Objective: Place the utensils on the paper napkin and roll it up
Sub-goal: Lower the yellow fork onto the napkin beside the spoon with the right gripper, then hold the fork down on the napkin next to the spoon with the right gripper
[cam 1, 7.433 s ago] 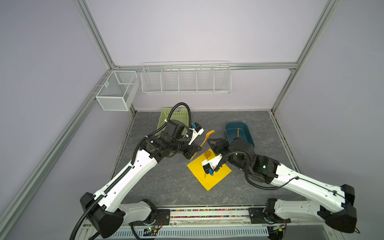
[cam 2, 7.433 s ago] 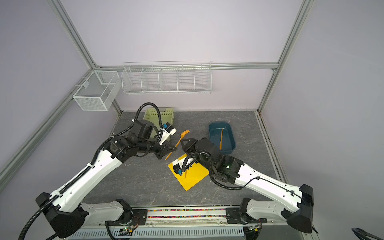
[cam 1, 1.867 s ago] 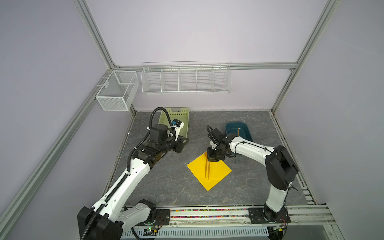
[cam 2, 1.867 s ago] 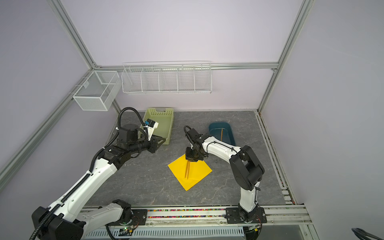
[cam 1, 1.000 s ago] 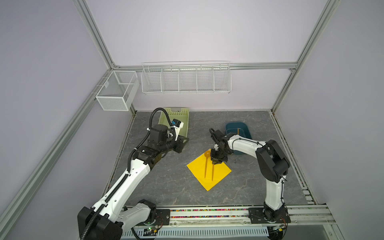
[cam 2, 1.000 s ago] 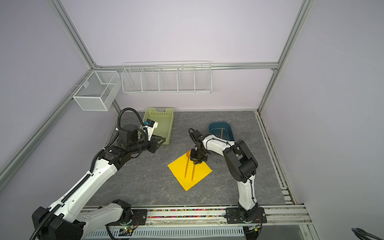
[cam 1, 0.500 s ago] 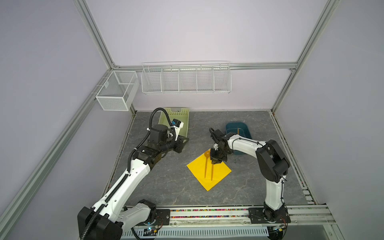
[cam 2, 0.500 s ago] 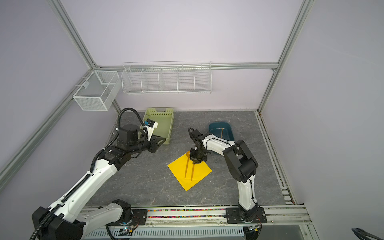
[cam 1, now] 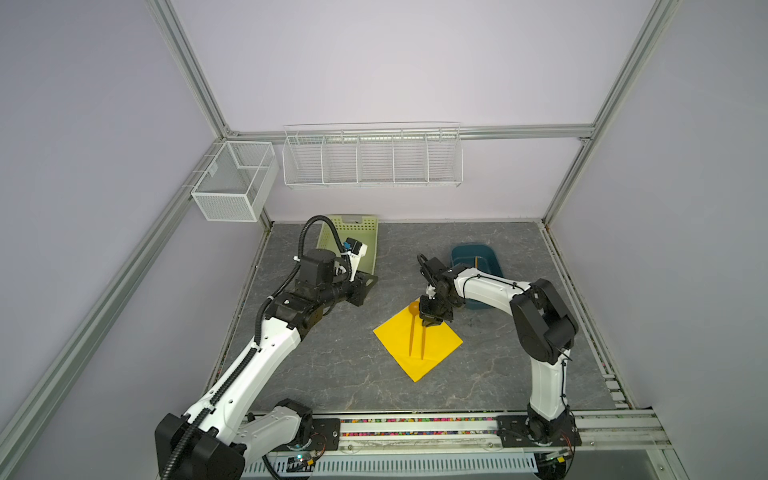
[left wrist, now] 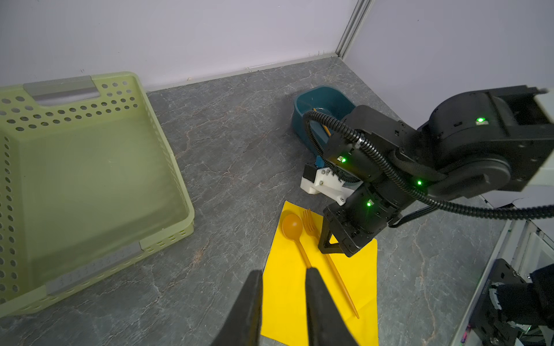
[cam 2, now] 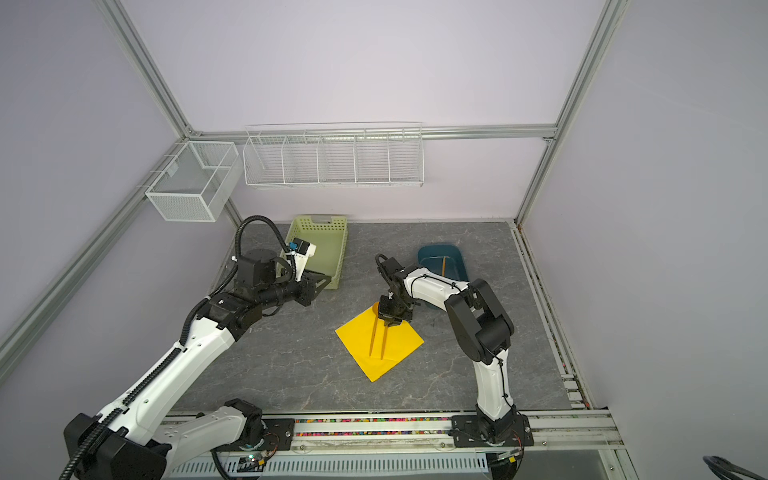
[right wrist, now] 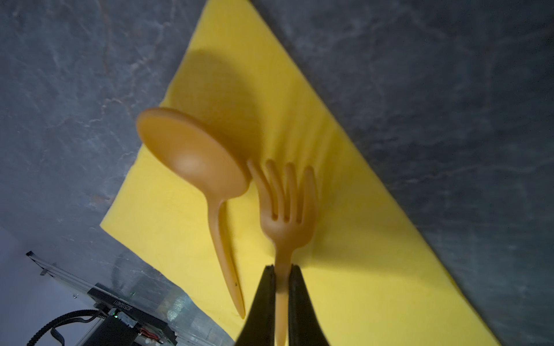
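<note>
The yellow paper napkin (cam 1: 436, 353) (cam 2: 399, 349) lies flat on the grey table like a diamond. Two orange-brown utensils lie on it side by side: a round-bowled spoon (cam 1: 412, 328) (right wrist: 192, 158) and a fork (cam 1: 423, 345) (right wrist: 286, 221). My right gripper (cam 1: 430, 323) (right wrist: 281, 269) is low over the napkin's far corner, shut on the fork's handle just behind the head. My left gripper (cam 1: 368, 286) (left wrist: 283, 274) hovers beside the green basket, left of the napkin. It is open with nothing between its fingers.
A green perforated basket (cam 1: 370, 245) (left wrist: 168, 149) stands at the back left. A dark blue tub (cam 1: 478, 253) (cam 2: 457, 257) behind the right arm holds another orange utensil (cam 2: 444, 262). Two white wire baskets (cam 1: 374, 166) hang on the walls.
Nothing has visibly moved over the last second. Before that, the left arm drew back from the napkin to the green basket, and the right gripper brought the fork beside the spoon.
</note>
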You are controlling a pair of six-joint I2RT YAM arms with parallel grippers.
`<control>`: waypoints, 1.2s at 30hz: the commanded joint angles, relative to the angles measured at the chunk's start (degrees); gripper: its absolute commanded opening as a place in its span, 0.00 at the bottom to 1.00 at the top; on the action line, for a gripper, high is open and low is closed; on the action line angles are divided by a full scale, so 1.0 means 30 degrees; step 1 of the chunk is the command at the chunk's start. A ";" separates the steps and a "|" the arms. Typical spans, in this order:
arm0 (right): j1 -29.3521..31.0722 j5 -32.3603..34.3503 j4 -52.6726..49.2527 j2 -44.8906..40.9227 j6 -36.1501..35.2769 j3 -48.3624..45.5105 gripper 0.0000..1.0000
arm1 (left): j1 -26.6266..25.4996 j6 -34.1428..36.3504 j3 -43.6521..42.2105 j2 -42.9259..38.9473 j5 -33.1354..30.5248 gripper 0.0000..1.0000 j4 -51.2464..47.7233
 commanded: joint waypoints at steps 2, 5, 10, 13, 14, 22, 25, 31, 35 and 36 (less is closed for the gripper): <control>-0.0076 -0.0341 -0.0395 0.0337 -0.0173 0.0461 0.07 | 0.0047 0.0110 -0.0122 -0.0071 0.0027 0.26 0.0021; -0.0075 -0.0316 -0.0414 0.0424 -0.0170 0.0504 0.07 | 0.0059 0.0109 -0.0098 -0.0089 0.0006 0.26 0.0012; -0.0079 -0.0369 -0.0410 0.0484 -0.0186 0.0507 0.07 | 0.0061 0.0110 -0.0102 -0.0091 0.0008 0.26 -0.0010; -0.0064 -0.0374 -0.0439 0.0483 -0.0252 0.0503 0.07 | 0.0039 0.0109 -0.0106 -0.0089 -0.0004 0.26 -0.0012; -0.0082 -0.0334 -0.0496 0.0511 -0.0254 0.0530 0.07 | 0.0068 0.0110 -0.0100 -0.0097 0.0004 0.26 -0.0012; -0.0087 0.0164 -0.0885 0.0601 -0.0201 0.0621 0.07 | 0.0054 0.0109 -0.0092 -0.0123 -0.0036 0.26 -0.0058; -0.0094 0.0182 -0.0970 0.0649 -0.0195 0.0678 0.07 | 0.0059 0.0117 -0.0087 -0.0082 0.0008 0.26 -0.0015; -0.0092 -0.0145 -0.0852 0.0791 -0.0281 0.0764 0.07 | 0.0068 0.0109 -0.0104 -0.0089 -0.0027 0.26 -0.0039; -0.0105 -0.0290 -0.0789 0.0920 -0.0345 0.0878 0.07 | 0.0061 0.0138 -0.0105 -0.0061 -0.0041 0.26 -0.0041; -0.0104 -0.0346 -0.0789 0.0923 -0.0367 0.0900 0.07 | 0.0061 0.0134 -0.0106 -0.0045 -0.0050 0.26 -0.0057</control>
